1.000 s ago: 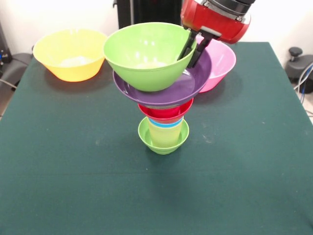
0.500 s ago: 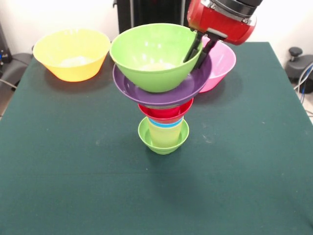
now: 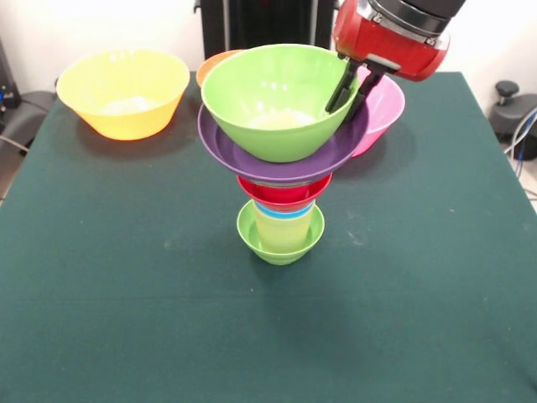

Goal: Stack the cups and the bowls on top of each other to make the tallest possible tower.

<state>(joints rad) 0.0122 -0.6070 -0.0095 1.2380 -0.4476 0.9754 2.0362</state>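
Where the tower stands near mid-table, its long axis runs vertical, mouths of all pieces facing up. Base: small lime-green bowl on the green table. Above it, in order: pale yellow cup, blue cup showing only as a rim band, small red bowl, wide purple bowl, large green bowl on top. The green bowl sits in the purple one, roughly centred.

Gripper: fingers pinch the green bowl's rim on picture right, one inside, one outside.

Apart from the tower: large yellow bowl far left, pink bowl behind right, an orange bowl edge behind the green bowl.
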